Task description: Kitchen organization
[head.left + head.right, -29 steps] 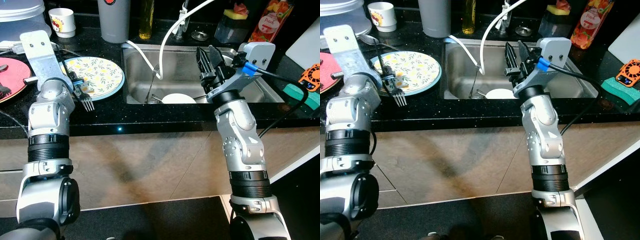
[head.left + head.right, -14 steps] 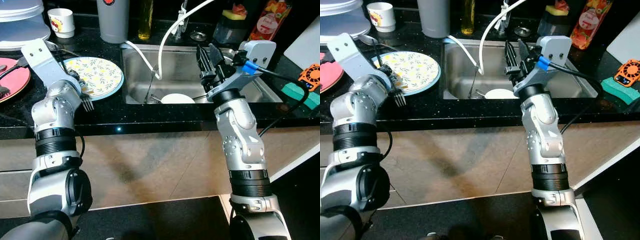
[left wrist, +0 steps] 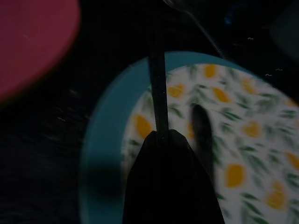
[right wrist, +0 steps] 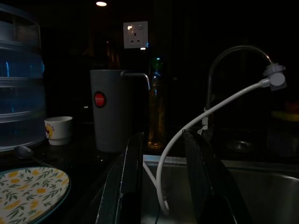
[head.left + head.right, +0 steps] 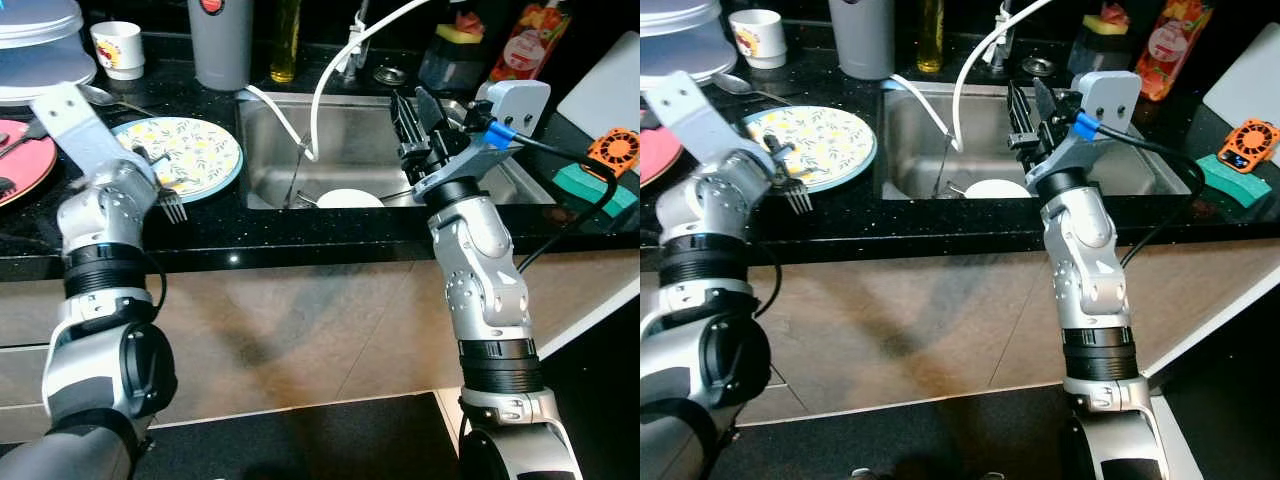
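Step in hand: left gripper [image 5: 150,170] carries a dark-handled utensil at the front edge of the counter [image 5: 330,225], beside the floral plate [image 5: 195,150]; my reading is that the utensil is bound for the sink [image 5: 350,150] or a tidy spot with the other dishes.
Doing it well: lift the utensil clear of the plate rim before swinging across, keep the handle level so it does not slip, and pass in front of the white hose [image 5: 318,90] rather than through it.
Risk: a loose hold would drop the utensil onto the plate or counter.
Left gripper state: fingers clamped together on the utensil's handle; the left wrist view shows the dark handle [image 3: 158,88] running out from the closed tips over the yellow-flowered plate [image 3: 224,140].
Right gripper state: right gripper [image 5: 418,120] hovers above the sink's right half, fingers [image 4: 128,186] parted with a clear gap, holding and touching nothing.
Sink contents: white bowl [image 5: 350,198] on the basin floor, below and left of the right gripper.
Nearby: red plate [image 5: 25,160] on the counter's far left; grey tumbler [image 5: 222,40] behind the sink corner.
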Available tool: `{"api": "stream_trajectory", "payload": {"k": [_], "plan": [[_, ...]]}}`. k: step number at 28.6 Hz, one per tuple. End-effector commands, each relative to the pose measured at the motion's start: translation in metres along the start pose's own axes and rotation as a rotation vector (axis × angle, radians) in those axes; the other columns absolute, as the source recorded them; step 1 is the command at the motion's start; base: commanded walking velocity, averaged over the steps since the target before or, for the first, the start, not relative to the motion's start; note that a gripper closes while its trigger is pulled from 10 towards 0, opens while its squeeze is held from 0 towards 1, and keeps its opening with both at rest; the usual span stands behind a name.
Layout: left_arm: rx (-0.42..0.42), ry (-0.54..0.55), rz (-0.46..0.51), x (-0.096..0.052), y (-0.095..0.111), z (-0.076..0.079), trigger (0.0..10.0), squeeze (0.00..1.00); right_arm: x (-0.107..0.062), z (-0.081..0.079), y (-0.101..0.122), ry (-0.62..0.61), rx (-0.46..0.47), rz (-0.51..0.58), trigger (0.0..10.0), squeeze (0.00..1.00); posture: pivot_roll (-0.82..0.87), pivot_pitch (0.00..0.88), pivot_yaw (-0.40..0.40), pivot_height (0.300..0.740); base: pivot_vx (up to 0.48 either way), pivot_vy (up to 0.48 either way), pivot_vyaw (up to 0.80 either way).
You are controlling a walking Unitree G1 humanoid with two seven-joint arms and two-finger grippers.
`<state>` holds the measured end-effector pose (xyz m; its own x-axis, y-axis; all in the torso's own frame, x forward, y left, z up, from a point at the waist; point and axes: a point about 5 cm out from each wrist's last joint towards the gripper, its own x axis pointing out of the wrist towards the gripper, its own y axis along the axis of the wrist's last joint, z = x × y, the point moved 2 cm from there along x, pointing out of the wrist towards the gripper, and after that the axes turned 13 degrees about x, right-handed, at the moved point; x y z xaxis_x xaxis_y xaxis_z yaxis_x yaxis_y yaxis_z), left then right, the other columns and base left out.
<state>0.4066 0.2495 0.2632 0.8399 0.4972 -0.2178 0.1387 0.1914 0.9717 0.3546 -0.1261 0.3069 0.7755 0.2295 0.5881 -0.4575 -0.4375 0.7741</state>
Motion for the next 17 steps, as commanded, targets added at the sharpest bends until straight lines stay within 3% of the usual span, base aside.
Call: {"api": "stream_trajectory", "payload": {"k": [1,2,3,4,5,9,12,15,17], "plan": [[0.094,0.063,-0.028,0.005,-0.017,-0.009,0.0,0.0,0.001,0.003,0.002,-0.004,-0.004,0.002,10.0,0.0,0.16,0.06,-0.096,0.74,0.0,0.0,0.0],[0.094,0.063,-0.028,0.005,-0.017,-0.009,0.0,0.0,0.001,0.003,0.002,-0.004,-0.004,0.002,10.0,0.0,0.16,0.06,-0.096,0.74,0.0,0.0,0.0],[0.105,0.07,0.038,0.003,-0.008,-0.009,0.0,0.0,0.001,0.002,0.002,-0.003,-0.004,0.003,10.0,0.0,0.16,0.055,-0.099,0.74,0.0,0.0,0.0],[0.12,0.054,0.162,-0.003,0.01,-0.005,9.9,0.0,0.002,0.002,0.003,-0.001,-0.005,0.004,10.0,0.0,0.16,0.054,-0.101,0.74,0.0,0.0,0.0],[0.12,0.054,0.162,-0.003,0.01,-0.005,9.9,0.0,0.002,0.002,0.003,-0.001,-0.005,0.004,10.0,0.0,0.16,0.054,-0.101,0.74,0.0,0.0,0.0],[0.142,-0.065,0.457,-0.029,0.047,0.015,10.0,0.0,0.002,0.002,0.003,0.003,-0.006,0.003,10.0,0.0,0.16,0.054,-0.101,0.74,0.0,0.0,0.0],[0.161,-0.187,0.595,-0.049,0.063,0.033,10.0,0.0,0.003,0.002,0.003,0.006,-0.005,0.003,10.0,0.0,0.16,0.054,-0.101,0.74,0.0,0.0,0.0],[0.176,-0.218,0.626,-0.054,0.065,0.037,10.0,0.0,0.003,0.001,0.004,0.006,-0.005,0.004,10.0,0.0,0.16,0.054,-0.101,0.74,0.0,0.0,0.0],[0.239,-0.326,0.684,-0.066,0.067,0.054,10.0,0.0,0.004,0.002,0.004,0.004,-0.007,0.007,10.0,0.0,0.17,0.055,-0.105,0.74,0.0,0.0,0.0]]}}
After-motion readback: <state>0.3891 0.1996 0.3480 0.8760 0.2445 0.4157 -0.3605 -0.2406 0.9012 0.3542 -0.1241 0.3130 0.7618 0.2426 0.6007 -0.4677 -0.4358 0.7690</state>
